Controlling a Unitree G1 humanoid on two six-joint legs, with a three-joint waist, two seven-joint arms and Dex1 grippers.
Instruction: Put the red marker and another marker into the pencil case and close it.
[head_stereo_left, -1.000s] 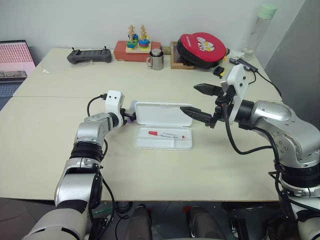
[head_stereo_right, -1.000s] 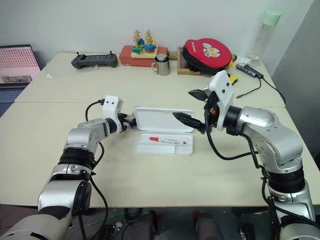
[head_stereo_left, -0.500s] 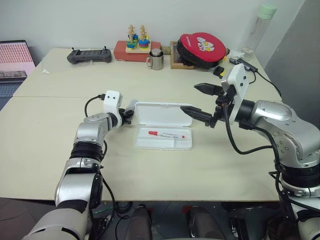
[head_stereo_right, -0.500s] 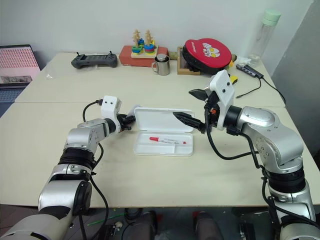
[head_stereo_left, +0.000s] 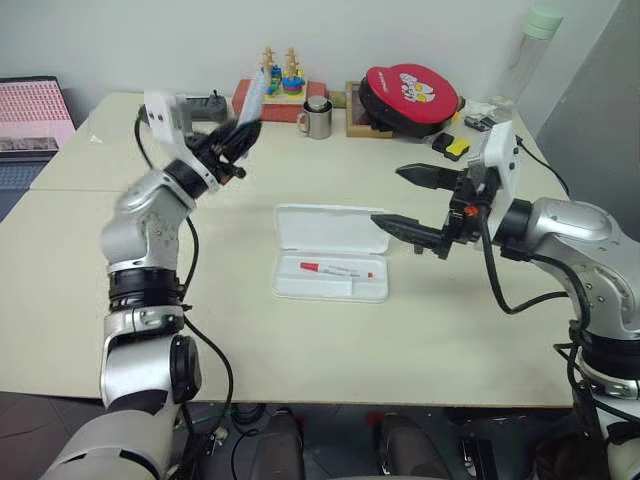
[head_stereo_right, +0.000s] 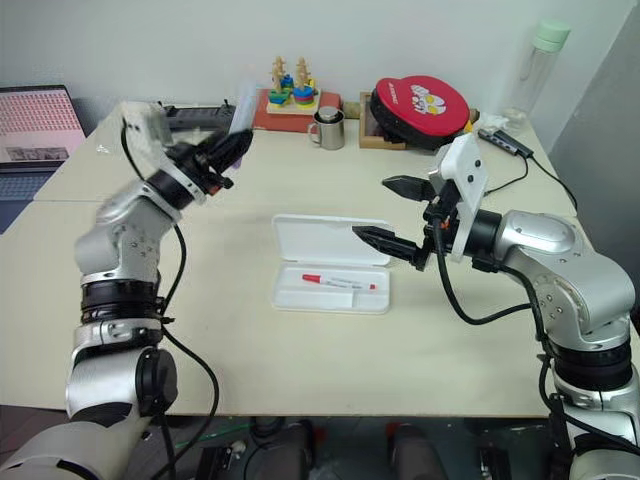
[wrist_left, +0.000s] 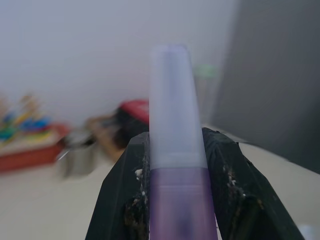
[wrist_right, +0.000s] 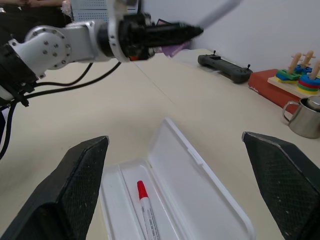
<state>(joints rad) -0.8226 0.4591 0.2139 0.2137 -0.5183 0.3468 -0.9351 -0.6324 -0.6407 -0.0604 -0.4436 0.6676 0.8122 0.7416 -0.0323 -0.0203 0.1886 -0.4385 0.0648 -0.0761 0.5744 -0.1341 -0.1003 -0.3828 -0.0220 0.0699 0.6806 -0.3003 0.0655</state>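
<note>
Risen from the table beside the pencil case (head_stereo_left: 333, 252), the left gripper (head_stereo_left: 237, 135) now hangs high and well left of it, its two fingers (wrist_left: 125, 195) clamped on the purple marker (wrist_left: 174, 150), whose pale end juts beyond them. Opposite, the right gripper (head_stereo_left: 412, 200) has kept its place, jaws spread wide and empty, its lower finger well above the case's open lid. Below that, the red marker (head_stereo_left: 335, 268) lies in the tray.
</note>
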